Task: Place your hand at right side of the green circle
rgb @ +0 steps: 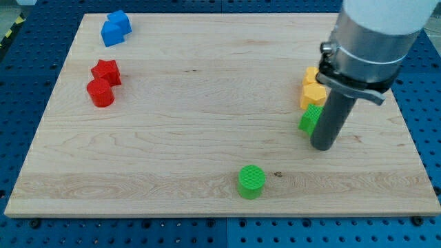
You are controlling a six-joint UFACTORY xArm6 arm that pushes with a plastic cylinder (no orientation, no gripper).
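The green circle (251, 181) is a short green cylinder lying near the view's bottom edge of the wooden board (179, 138), a little right of centre. My tip (323, 146) is the lower end of the dark rod, resting on the board up and to the right of the green circle, well apart from it. The tip stands right beside a second green block (309, 119), which the rod partly hides; its shape cannot be made out.
Two yellow blocks (312, 87) sit just above the partly hidden green block, close to the rod. A red star-like block (107, 71) and a red cylinder (100, 93) lie at the view's left. Two blue blocks (115, 28) sit at the top left.
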